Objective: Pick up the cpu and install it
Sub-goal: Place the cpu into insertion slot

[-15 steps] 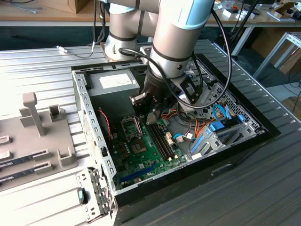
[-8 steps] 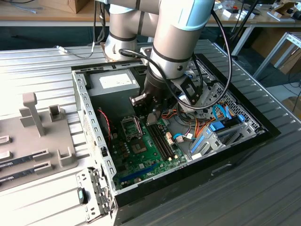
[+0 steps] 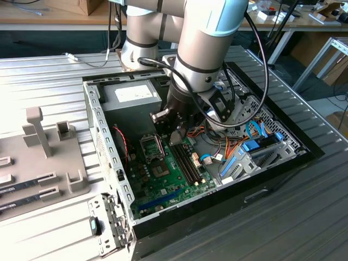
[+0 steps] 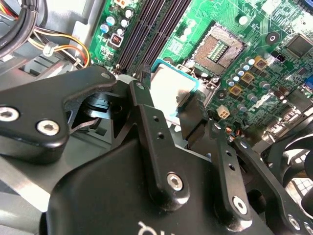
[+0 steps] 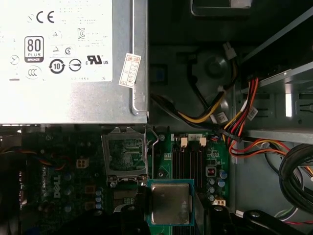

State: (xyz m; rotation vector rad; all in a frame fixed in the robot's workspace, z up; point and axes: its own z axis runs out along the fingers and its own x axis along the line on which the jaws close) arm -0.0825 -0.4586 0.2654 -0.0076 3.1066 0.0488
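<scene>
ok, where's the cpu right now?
In both wrist views the cpu is clamped in the gripper above the motherboard, beside the empty socket rather than in it, close to the memory slots.

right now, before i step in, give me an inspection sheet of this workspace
surface: ribbed metal table carrying an open computer case, with the motherboard exposed
job's things: cpu held over the motherboard, not in the socket, which is empty
clutter: grey holder on the table at the exterior view's left
grippers: gripper inside the case, fingers shut on the cpu's edges
cables: red, yellow and black wires bundled beside the power supply; blue cables at the exterior view's right
surroundings: wooden bench behind the table
</scene>
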